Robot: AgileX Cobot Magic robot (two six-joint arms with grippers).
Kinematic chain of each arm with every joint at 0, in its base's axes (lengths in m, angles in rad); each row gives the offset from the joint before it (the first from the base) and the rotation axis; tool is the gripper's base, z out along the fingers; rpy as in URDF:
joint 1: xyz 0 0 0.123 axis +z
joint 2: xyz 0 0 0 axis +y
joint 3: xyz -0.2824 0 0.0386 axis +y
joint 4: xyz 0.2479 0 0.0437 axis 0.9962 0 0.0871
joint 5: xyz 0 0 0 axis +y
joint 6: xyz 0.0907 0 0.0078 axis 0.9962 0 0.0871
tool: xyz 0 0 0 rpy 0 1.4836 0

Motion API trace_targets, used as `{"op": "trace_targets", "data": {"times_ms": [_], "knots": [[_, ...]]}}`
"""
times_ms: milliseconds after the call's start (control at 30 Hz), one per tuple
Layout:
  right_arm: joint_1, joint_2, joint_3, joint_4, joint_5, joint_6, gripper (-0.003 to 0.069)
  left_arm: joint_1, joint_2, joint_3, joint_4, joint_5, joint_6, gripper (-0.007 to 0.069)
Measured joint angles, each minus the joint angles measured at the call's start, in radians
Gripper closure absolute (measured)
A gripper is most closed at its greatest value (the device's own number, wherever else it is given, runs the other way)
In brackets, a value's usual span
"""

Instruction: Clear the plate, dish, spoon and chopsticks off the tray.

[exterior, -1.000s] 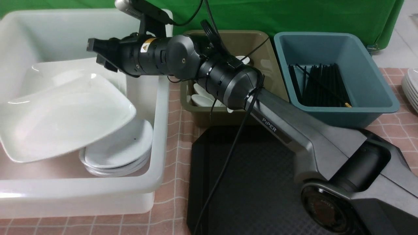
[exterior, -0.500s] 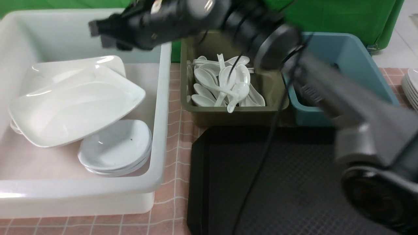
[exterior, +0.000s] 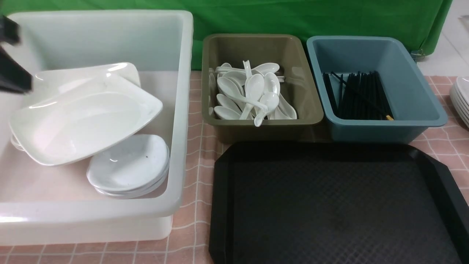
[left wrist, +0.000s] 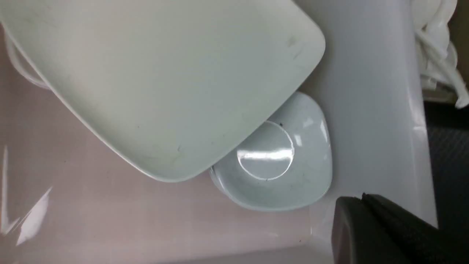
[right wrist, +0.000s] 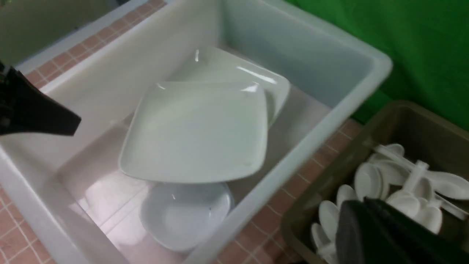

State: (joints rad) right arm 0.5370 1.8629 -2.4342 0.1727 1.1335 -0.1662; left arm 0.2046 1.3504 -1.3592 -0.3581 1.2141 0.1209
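Front view: glossy white square plate (exterior: 86,121) tilted in the tub (exterior: 176,110), tray (exterior: 329,205) bare; both arms' fingers closed, empty.

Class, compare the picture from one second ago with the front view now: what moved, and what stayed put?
The right arm, which stretched across to the white tub, has pulled back out of the front view. The plate still leans on the small dishes. Spoons, chopsticks and tray stayed put.

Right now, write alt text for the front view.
A black tray lies bare; behind it, a white tub holds the plate atop small dishes, beside bins of spoons and chopsticks.
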Motion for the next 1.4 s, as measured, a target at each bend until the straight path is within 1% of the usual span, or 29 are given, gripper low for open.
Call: {"op": "trace_targets", "data": {"times_ms": [67,100,133,200,267,333,433,467,533,633,733,767,800,833,933,1067,1100,1133,1200,1267,1400], "knots": [[-0.015,-0.087,0.124,-0.007,0.0,0.0,0.0629,-0.06,0.037,0.0,0.065,0.004,-0.025,0.0631],[-0.015,-0.095,0.137,-0.007,0.0,0.0,0.0629,-0.06,0.037,0.0,0.07,0.004,-0.025,0.0631],[-0.015,-0.153,0.229,-0.017,0.0,0.0,0.0629,-0.095,0.057,0.0,0.096,0.004,-0.037,0.0631],[-0.015,-0.25,0.392,-0.031,0.0,0.0,0.0629,-0.139,0.079,0.003,0.112,0.005,-0.047,0.0631],[-0.015,-0.288,0.457,-0.036,0.0,0.001,0.0629,-0.157,0.08,0.012,0.114,0.002,-0.047,0.0631],[-0.016,-0.37,0.601,-0.043,-0.002,0.007,0.0629,-0.198,0.078,0.056,0.124,0.002,-0.045,0.0631],[-0.016,-0.437,0.713,-0.046,-0.007,0.024,0.0629,-0.217,0.082,0.114,0.128,0.006,-0.044,0.0629],[-0.017,-0.477,0.78,-0.047,-0.016,0.034,0.0629,-0.218,0.097,0.146,0.135,0.009,-0.044,0.0629],[-0.017,-0.513,0.844,-0.047,-0.037,0.047,0.0629,-0.218,0.128,0.165,0.171,0.005,-0.044,0.0629],[-0.02,-0.546,0.891,-0.047,-0.056,0.053,0.0629,-0.218,0.182,0.169,0.221,-0.024,-0.048,0.0629],[-0.024,-0.566,0.912,-0.047,-0.061,0.062,0.0629,-0.218,0.26,0.166,0.312,-0.09,-0.05,0.0628],[-0.024,-0.567,0.912,-0.047,-0.061,0.062,0.0629,-0.218,0.264,0.166,0.32,-0.095,-0.05,0.0628],[-0.024,-0.568,0.914,-0.047,-0.063,0.074,0.0629,-0.216,0.295,0.166,0.337,-0.143,-0.05,0.0628],[-0.024,-0.568,0.914,-0.047,-0.063,0.076,0.0629,-0.216,0.295,0.166,0.339,-0.143,-0.05,0.0628],[-0.024,-0.568,0.915,-0.048,-0.061,0.08,0.0629,-0.214,0.347,0.162,0.349,-0.225,-0.05,0.0628],[-0.024,-0.568,0.915,-0.048,-0.046,0.082,0.0629,-0.192,0.38,0.151,0.382,-0.257,-0.073,0.0628],[-0.024,-0.568,0.915,-0.048,-0.034,0.082,0.0629,-0.165,0.392,0.134,0.42,-0.273,-0.107,0.0627],[-0.024,-0.568,0.915,-0.048,-0.034,0.083,0.0629,-0.165,0.392,0.131,0.424,-0.273,-0.11,0.0627],[-0.024,-0.568,0.915,-0.048,-0.03,0.083,0.0629,-0.12,0.397,0.1,0.462,-0.283,-0.146,0.0627],[-0.024,-0.568,0.915,-0.048,-0.03,0.083,0.0628,-0.083,0.397,0.058,0.471,-0.278,-0.157,0.0627],[-0.024,-0.568,0.915,-0.048,-0.03,0.083,0.0628,-0.051,0.397,0.009,0.473,-0.255,-0.161,0.0627]]}}
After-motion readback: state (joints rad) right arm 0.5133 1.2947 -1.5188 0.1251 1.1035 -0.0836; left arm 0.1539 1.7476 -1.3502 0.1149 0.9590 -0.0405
